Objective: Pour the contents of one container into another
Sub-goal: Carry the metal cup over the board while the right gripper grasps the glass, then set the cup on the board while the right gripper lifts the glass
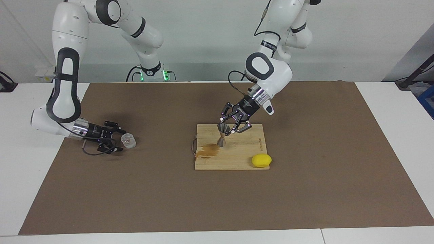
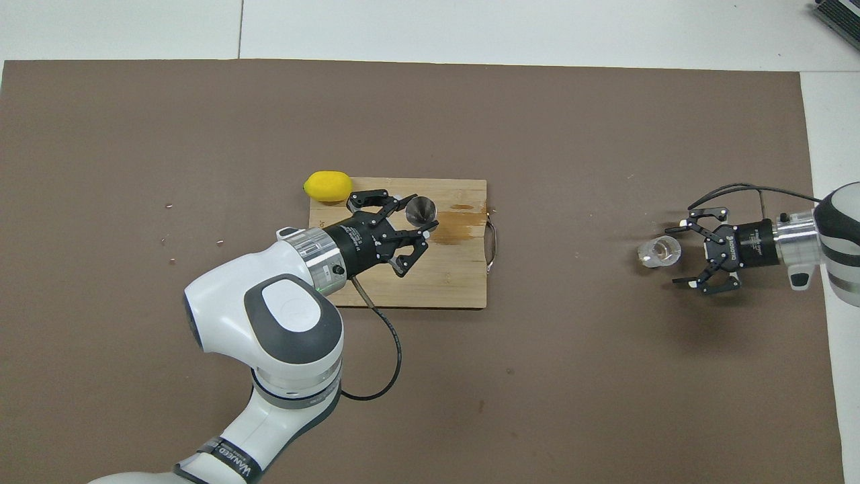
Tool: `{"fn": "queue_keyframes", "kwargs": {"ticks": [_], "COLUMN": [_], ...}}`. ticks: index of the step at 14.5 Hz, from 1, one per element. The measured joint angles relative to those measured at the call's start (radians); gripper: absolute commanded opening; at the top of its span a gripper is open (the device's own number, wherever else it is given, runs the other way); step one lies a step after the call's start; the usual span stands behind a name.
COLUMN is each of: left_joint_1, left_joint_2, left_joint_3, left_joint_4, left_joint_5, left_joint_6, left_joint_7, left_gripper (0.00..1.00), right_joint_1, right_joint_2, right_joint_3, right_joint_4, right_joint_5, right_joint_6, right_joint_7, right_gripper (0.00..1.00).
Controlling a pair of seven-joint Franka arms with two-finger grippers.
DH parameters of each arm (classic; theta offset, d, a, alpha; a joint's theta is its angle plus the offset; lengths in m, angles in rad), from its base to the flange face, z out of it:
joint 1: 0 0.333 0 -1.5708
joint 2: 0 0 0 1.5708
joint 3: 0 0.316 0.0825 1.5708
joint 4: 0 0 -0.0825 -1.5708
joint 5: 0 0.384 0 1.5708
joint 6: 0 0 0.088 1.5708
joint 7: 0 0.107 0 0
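The left tool [image 1: 226,129] is clamped on the upright jigger [image 1: 222,135], which is held in the air above the cutting board [image 1: 237,156] beside a brown stain [image 1: 207,150]. The right tool [image 1: 117,138], spread wide, sits just beside the glass cup [image 1: 128,140], toward the right arm's end from the board.

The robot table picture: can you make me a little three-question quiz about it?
1. True or false: the metal jigger stands upright on the cutting board.
2. Which gripper is shut on the jigger? A) left gripper B) right gripper
3. Fill in: the lemon rests at the corner of the ____.

Key: 1 false. 2 A; the right gripper is open beside the glass cup on the brown mat. 3 cutting board.
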Motion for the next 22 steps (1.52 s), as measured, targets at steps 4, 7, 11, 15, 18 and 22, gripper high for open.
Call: {"fn": "queue_keyframes", "kwargs": {"ticks": [4, 7, 11, 15, 18, 22], "left_joint_1": [-0.031, -0.045, -0.056, -0.058, -0.058, -0.058], "left_joint_2": [0.087, 0.141, 0.168, 0.168, 0.169, 0.169], "left_joint_3": [0.001, 0.001, 0.002, 0.001, 0.001, 0.003], "left_joint_4": [0.087, 0.139, 0.16, 0.16, 0.16, 0.16], "left_joint_5": [-0.013, -0.013, -0.013, -0.013, -0.002, 0.042], "left_joint_6": [0.03, 0.045, 0.061, 0.062, 0.064, 0.065], "left_joint_7": [0.0, 0.0, 0.0, 0.001, 0.003, 0.006], "left_gripper": [0.0, 0.0, 0.0, 0.0, 0.0, 0.0], "right_joint_1": [0.001, 0.002, 0.008, 0.021, 0.024, 0.034], "right_joint_2": [-0.004, -0.006, -0.007, -0.007, -0.007, -0.008], "right_joint_3": [0.001, 0.001, 0.002, 0.002, 0.002, 0.002], "right_joint_4": [-0.008, -0.012, -0.013, -0.015, -0.017, -0.017], "right_joint_5": [0.017, 0.019, 0.022, 0.023, 0.038, 0.042], "right_joint_6": [0.003, 0.006, 0.007, 0.007, 0.009, 0.009], "right_joint_7": [-0.003, -0.003, -0.003, 0.001, 0.003, 0.003], "right_gripper": [0.99, 0.96, 0.96, 0.96, 0.95, 0.78]}}
